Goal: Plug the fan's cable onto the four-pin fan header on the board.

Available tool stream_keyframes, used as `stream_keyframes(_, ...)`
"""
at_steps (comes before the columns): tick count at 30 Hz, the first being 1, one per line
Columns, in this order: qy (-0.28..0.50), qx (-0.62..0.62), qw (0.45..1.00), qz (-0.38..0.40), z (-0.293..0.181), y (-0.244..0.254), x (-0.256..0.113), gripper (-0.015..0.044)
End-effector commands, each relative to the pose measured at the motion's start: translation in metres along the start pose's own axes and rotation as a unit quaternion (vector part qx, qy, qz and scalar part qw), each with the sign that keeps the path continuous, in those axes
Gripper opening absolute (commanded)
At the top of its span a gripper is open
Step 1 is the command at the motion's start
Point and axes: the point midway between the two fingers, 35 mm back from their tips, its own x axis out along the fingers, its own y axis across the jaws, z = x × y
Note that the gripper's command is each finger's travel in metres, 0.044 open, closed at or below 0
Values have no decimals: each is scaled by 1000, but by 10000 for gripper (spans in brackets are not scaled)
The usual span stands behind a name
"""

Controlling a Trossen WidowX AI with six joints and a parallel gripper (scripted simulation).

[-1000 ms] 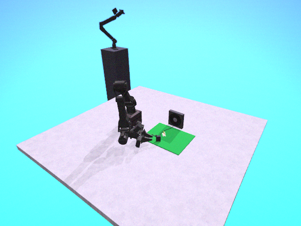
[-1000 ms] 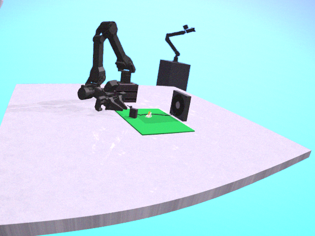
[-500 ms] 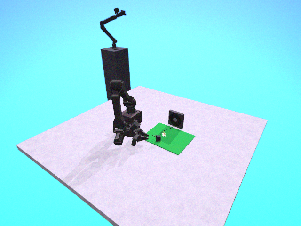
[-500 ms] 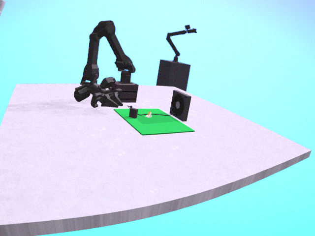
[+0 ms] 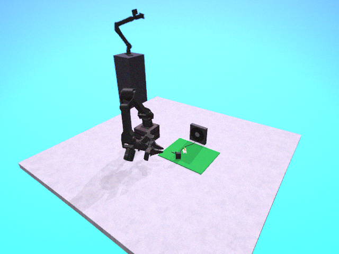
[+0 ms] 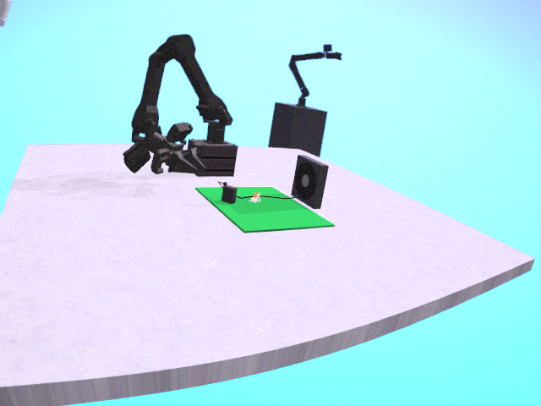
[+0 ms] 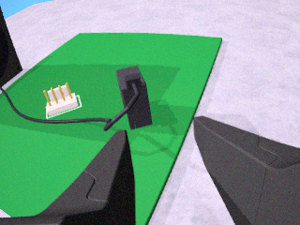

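Note:
The fan plug (image 5: 178, 155) (image 6: 228, 194) (image 7: 139, 110) is a black block, roughly upright at the near-arm side of the green board (image 5: 199, 165) (image 6: 266, 223) (image 7: 199, 52). Whether its underside touches the board is hard to tell. The black cable (image 6: 279, 198) (image 7: 61, 121) runs from it to the fan. The white four-pin header (image 5: 184, 151) (image 6: 255, 199) (image 7: 63, 107) stands beside the plug with its gold pins bare. My gripper (image 5: 163, 150) (image 6: 199, 170) (image 7: 160, 133) is open and empty, drawn back from the plug, its fingertips over the board's edge in the wrist view.
The black fan (image 5: 203, 133) (image 6: 322, 183) (image 7: 9, 61) stands upright at the board's far side. The arm's base block (image 5: 154, 132) (image 6: 222, 159) is behind the gripper. A second arm on a tall dark pedestal (image 5: 131, 73) (image 6: 297, 128) stands beyond the table.

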Motion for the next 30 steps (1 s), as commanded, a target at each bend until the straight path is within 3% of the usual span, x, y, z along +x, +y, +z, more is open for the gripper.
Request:
stream_keyframes(1,-2,-4,1000,2,5,0,-7,140)
stream_keyframes(10,-17,-5,1000,4,22,2,-25,140)
stream_keyframes(21,73,27,992,101,25,15,-11,429)
stream_keyframes(30,175,51,970,161,27,24,-4,440)
